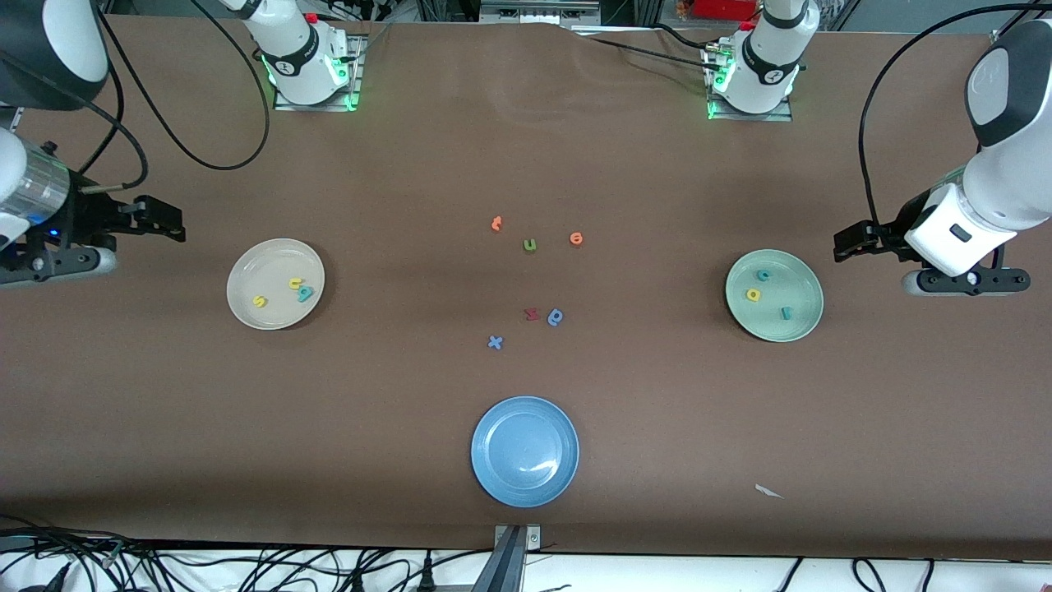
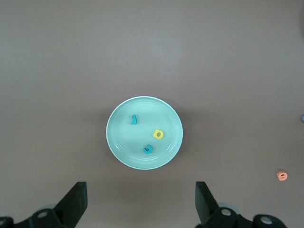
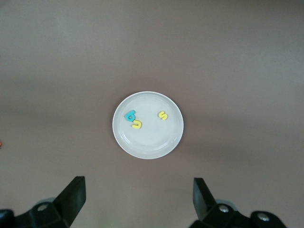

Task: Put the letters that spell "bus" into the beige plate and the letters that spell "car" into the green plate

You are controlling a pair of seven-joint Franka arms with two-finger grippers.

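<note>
1. Letters that spell "bus" lie in the beige plate (image 1: 246, 275), toward the right arm's end of the table: the teal b (image 1: 306, 293) and the yellow u (image 1: 295, 284) touch each other, and the yellow s (image 1: 260, 302) sits apart from them.
2. In the right wrist view the same three show plainly on the beige plate (image 3: 156, 142): b (image 3: 130, 115), u (image 3: 137, 124) and s (image 3: 163, 115).
3. Letters that spell "car" lie in the green plate (image 1: 801, 325), toward the left arm's end of the table: the teal c (image 1: 763, 275), the yellow a (image 1: 753, 294) and the teal r (image 1: 786, 312), each apart from the others.
4. The left wrist view shows them on the green plate (image 2: 118, 142) too: r (image 2: 134, 119), a (image 2: 158, 134) and c (image 2: 148, 149).
5. The right gripper (image 1: 168, 220) hangs in the air beside the beige plate, over bare table, its fingers spread wide and holding nothing.
6. The left gripper (image 1: 851, 243) hangs in the air beside the green plate, over bare table, its fingers also spread wide and empty.
7. Mid-table lie the spare letters: an orange letter (image 1: 496, 224), an olive-green u (image 1: 530, 244), a second orange letter (image 1: 576, 238), a dark red letter (image 1: 532, 313), a blue round-bowled letter (image 1: 556, 316) and a blue x (image 1: 495, 342).
8. The bright blue plate (image 1: 493, 481) sits nearer to the front camera than all the letters, with nothing in it.
</note>
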